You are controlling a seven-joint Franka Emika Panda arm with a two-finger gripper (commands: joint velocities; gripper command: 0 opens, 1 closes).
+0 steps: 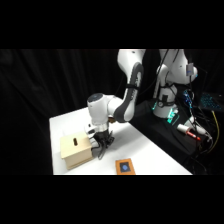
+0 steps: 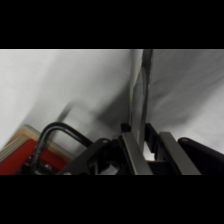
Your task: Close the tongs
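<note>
In the wrist view the tongs [image 2: 142, 90] lie on the white table as two thin grey metal arms, close together, running from the picture's top down between my fingers. My gripper [image 2: 145, 137] straddles them, one finger [image 2: 131, 155] on each side, pressing against the arms. In the side view the gripper [image 1: 101, 148] is down at the table surface right beside the tan box [image 1: 76, 150], and it partly hides the tongs there.
A small orange-framed square with a dark blue face [image 1: 124, 166] lies near the table's front edge. A black wire loop [image 2: 59, 129] and a red-and-tan object [image 2: 22, 152] sit beside the gripper. Cables and electronics [image 1: 192, 131] lie past the table at right.
</note>
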